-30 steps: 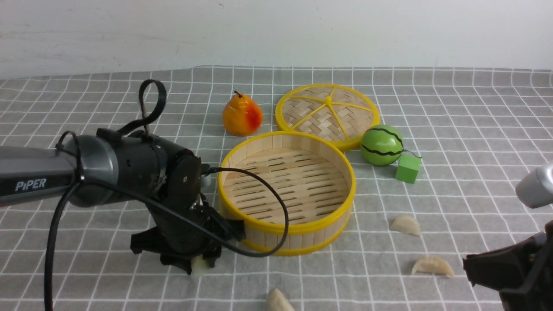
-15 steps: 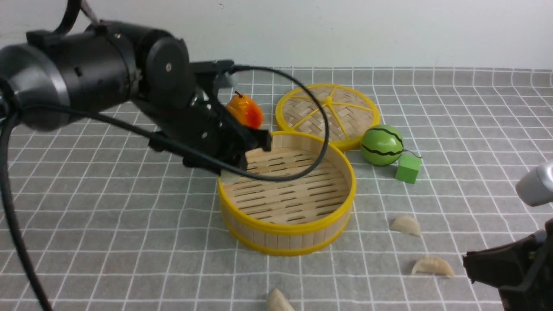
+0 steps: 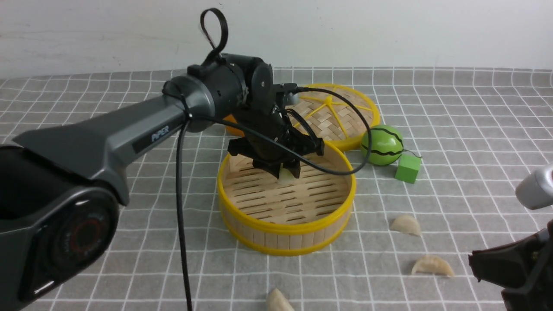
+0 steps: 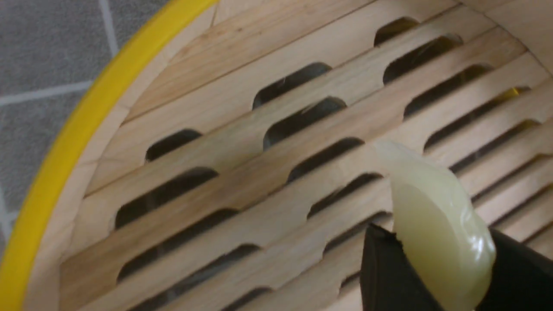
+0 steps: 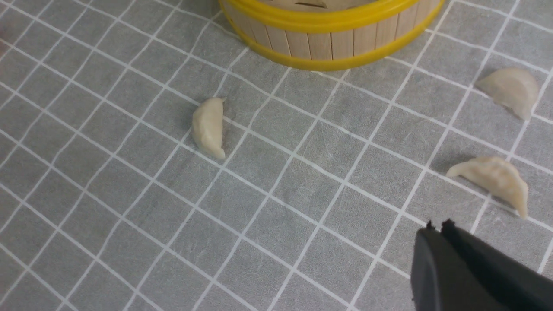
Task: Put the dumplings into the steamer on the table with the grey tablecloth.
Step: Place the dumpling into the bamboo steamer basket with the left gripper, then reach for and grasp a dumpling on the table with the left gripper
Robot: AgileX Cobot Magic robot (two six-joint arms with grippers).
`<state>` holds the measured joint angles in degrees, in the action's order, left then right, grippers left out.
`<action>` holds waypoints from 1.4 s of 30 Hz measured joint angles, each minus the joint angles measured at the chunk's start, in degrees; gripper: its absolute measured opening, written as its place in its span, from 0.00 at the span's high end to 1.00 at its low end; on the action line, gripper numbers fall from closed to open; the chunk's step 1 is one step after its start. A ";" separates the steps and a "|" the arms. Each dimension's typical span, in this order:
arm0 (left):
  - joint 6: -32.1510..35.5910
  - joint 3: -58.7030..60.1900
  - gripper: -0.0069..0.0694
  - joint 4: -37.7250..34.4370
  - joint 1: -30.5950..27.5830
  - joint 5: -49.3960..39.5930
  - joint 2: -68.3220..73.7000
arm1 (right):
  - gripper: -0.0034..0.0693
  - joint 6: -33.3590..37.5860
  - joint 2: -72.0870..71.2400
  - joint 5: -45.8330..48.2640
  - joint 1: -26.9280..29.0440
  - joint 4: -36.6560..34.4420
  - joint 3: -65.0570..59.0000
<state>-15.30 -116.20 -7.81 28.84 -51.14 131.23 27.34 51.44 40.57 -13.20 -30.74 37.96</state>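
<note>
My left gripper (image 3: 284, 172) hangs over the far part of the steamer (image 3: 287, 229), shut on a pale green dumpling (image 4: 436, 224) (image 3: 285, 175) just above the slatted floor (image 4: 242, 172). On the grey tablecloth (image 3: 86, 108), three cream dumplings lie outside the basket: one at the front (image 3: 278, 301) (image 5: 208, 128) and two to the right (image 3: 406, 225) (image 3: 432, 265), the latter also seen as dumplings (image 5: 510, 88) (image 5: 494, 179). My right gripper (image 5: 436, 226) hovers shut and empty near the table's front right corner (image 3: 510, 268).
The flat woven lid (image 3: 335, 113) lies behind the steamer. A green striped ball (image 3: 382, 145) and a green cube (image 3: 407, 168) sit to its right. The orange pear is mostly hidden behind my left arm (image 3: 142, 129).
My left gripper rose from the cloth at the steamer's front left with the dumpling and swung over the rim to above the basket's floor. The right arm stayed put.
</note>
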 joint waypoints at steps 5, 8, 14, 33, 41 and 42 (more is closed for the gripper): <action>-0.04 -0.96 0.54 0.49 0.00 -0.31 1.59 | 0.94 0.05 0.00 0.00 0.00 0.61 0.00; -0.04 -2.01 0.39 1.12 0.00 -1.77 1.53 | 0.94 0.05 0.00 0.00 0.00 0.74 0.00; -0.04 -5.90 0.18 3.63 0.00 -9.35 -1.13 | 0.93 0.05 0.00 0.00 0.00 0.74 0.00; 1.03 27.80 0.14 5.04 3.00 -19.32 -41.67 | 0.91 0.10 0.00 -0.54 0.00 -0.72 0.00; -13.65 50.61 0.16 5.55 14.05 -0.45 -45.08 | 0.90 0.10 0.00 -0.54 0.00 -1.66 0.00; -14.29 51.04 0.17 5.56 14.25 -0.03 -44.87 | 0.90 0.10 0.00 -0.54 0.00 -1.66 0.00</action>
<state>-29.59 -65.16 -2.25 43.09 -51.16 86.36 27.44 51.44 40.03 -13.20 -32.40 37.96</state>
